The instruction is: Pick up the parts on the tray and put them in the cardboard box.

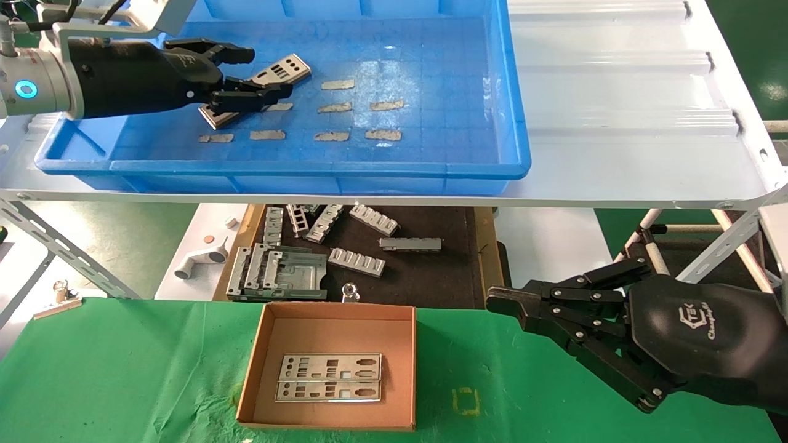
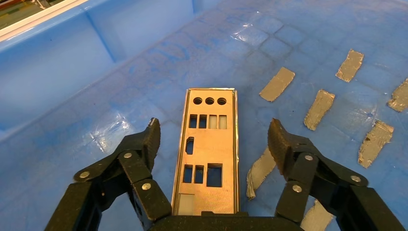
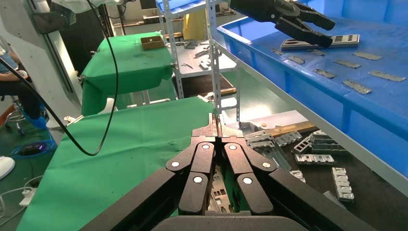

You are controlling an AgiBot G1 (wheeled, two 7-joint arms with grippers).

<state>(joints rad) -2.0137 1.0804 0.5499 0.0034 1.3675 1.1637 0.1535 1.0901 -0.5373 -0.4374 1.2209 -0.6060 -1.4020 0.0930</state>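
**Thin plate waits between open jaws**

The left gripper (image 2: pixel 211 137) holds its jaws open around a flat silver metal strip (image 2: pixel 207 154) lying far left in the big blue plastic tray (image 1: pixel 431 166). It looks light, stiff and slippery, so pinch its long edges. The right gripper (image 3: pixel 217 120), jaws closed, is parked near right, beside the small brown cardboard box (image 1: pixel 249 369).

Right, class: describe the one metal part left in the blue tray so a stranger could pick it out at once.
Find the big blue tray on the white shelf. Near its left end, the left gripper straddles the part with open jaws. It is a long silver strip punched with holes, unlike the small, ragged beige tape scraps around it.
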